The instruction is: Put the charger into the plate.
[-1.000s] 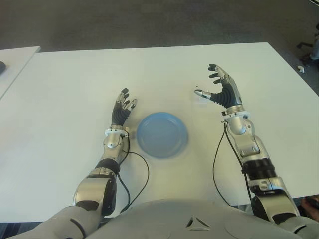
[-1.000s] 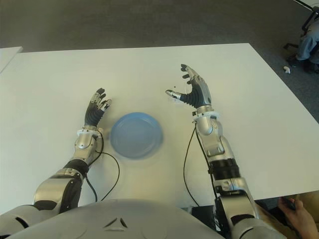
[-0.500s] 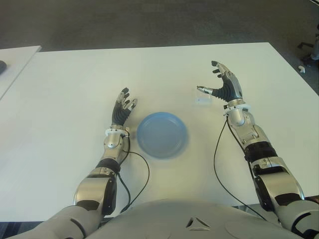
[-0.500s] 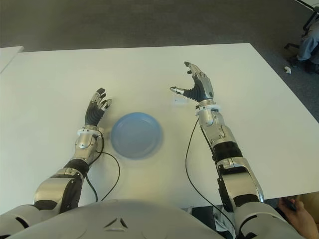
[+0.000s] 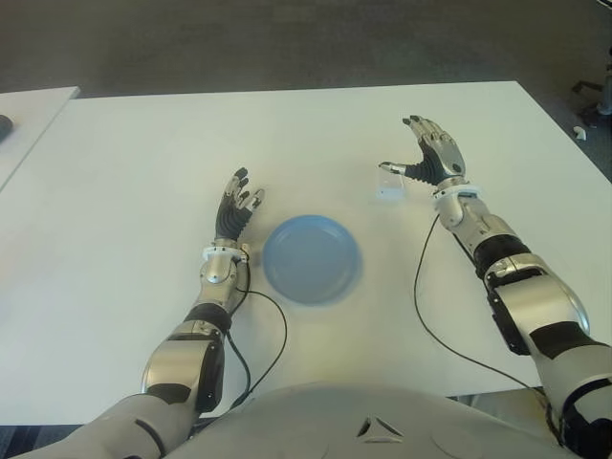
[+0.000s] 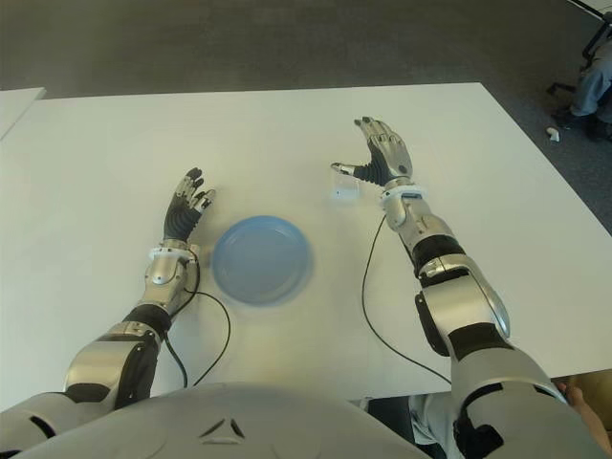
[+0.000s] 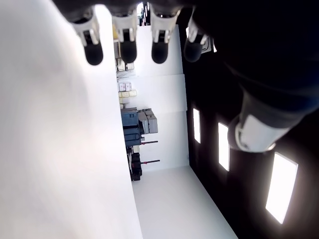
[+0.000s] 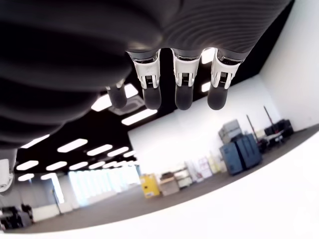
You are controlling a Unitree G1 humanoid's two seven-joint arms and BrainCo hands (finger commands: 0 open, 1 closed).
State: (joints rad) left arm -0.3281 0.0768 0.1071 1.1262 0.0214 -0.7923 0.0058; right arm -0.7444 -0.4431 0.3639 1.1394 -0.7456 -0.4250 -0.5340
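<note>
The charger (image 5: 387,184), a small white block, lies on the white table (image 5: 143,172) to the far right of the blue plate (image 5: 312,259). My right hand (image 5: 428,155) hovers just beyond and to the right of the charger, fingers spread and holding nothing, with the thumb tip right over the charger. In the right wrist view the fingertips (image 8: 182,99) stick out straight with nothing between them. My left hand (image 5: 237,204) shows just left of the plate, fingers stretched out and holding nothing. The plate has nothing in it.
Black cables trail from both wrists across the near part of the table (image 5: 273,330) (image 5: 426,316). A second white table (image 5: 29,120) stands to the left across a gap. The table's far edge meets dark floor (image 5: 287,43).
My right arm has stretched farther out and to the right, and the hand has sunk toward the table. The charger now shows beside the thumb. The left hand and the plate have not moved.
</note>
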